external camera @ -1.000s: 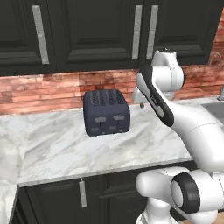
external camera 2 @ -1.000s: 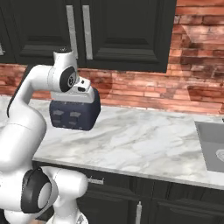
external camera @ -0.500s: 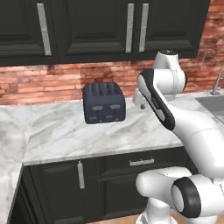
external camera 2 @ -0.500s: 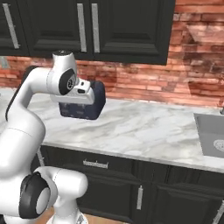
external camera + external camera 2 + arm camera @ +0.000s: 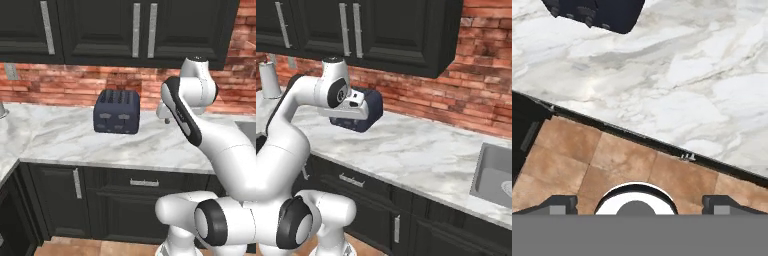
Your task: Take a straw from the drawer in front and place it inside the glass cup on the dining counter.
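The white arm stands folded up high in front of the marble-topped table (image 5: 60, 140) that runs along the brick wall (image 5: 70, 82). Its pincer (image 5: 634, 202) looks straight down over the near edge of that table, and the two dark fingertips (image 5: 559, 202) sit far apart at either side of the hand view, spread wide with nothing between them.

A dark blue toaster (image 5: 117, 111) rests on the table, set back toward the wall and a little left of the arm's raised elbow. In the right base view the arm's upper link passes in front of the toaster and hides part of it.

Below the table's front edge there is the drawer (image 5: 145, 182), a wide shallow black front with a small horizontal silver bar handle (image 5: 144, 183). It sits flush with the cabinet fronts, so it looks closed. To its left is a black cabinet door (image 5: 55, 200) with a vertical silver handle.

Black upper cabinets (image 5: 135, 30) with long silver handles hang above the brick. Far right in the right base view, a grey sink (image 5: 496, 177) is let into the marble. At the far left of that view, a pale upright object (image 5: 270, 80) stands on the table, too indistinct to name. Looking down through the hand view, I can see brown floor tiles (image 5: 622, 160) below the table edge.
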Tool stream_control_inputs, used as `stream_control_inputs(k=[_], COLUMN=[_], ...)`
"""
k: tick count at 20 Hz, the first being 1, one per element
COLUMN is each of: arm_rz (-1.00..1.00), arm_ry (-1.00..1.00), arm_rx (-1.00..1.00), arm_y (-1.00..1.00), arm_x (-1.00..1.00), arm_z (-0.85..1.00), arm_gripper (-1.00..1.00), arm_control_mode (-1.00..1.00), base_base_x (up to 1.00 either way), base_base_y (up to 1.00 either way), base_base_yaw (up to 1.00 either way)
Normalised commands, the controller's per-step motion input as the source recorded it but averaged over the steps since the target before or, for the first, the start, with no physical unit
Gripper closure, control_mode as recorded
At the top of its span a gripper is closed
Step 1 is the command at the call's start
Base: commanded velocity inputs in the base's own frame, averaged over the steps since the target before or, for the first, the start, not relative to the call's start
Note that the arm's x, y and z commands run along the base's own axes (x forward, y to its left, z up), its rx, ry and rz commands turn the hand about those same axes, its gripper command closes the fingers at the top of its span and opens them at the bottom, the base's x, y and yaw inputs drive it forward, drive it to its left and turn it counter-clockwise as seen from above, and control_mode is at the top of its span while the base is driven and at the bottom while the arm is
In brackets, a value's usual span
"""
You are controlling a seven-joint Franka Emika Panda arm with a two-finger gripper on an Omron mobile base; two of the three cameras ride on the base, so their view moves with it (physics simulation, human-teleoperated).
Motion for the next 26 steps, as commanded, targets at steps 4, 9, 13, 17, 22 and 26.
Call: stream_control_inputs(k=[4,9,13,17,22,26], arm_rz=[0.0,0.0,0.0,0.0,0.0,0.0], arm_ry=[0.0,0.0,0.0,0.0,0.0,0.0], arm_rx=[0.0,0.0,0.0,0.0,0.0,0.0], arm_y=[0.0,0.0,0.0,0.0,0.0,0.0], arm_x=[0.0,0.0,0.0,0.0,0.0,0.0], arm_z=[0.0,0.0,0.0,0.0,0.0,0.0], arm_gripper=[-1.0,-1.0,-1.0,-1.0,-1.0,-1.0], arm_control_mode=[1.0,1.0,1.0,1.0,1.0,1.0], base_base_x=[0.0,0.0,0.0,0.0,0.0,0.0], base_base_y=[-0.88,-0.68,-0.56,-0.45,-0.27,-0.24], base_base_yaw=[0.45,0.38,0.36,0.31,0.21,0.18])
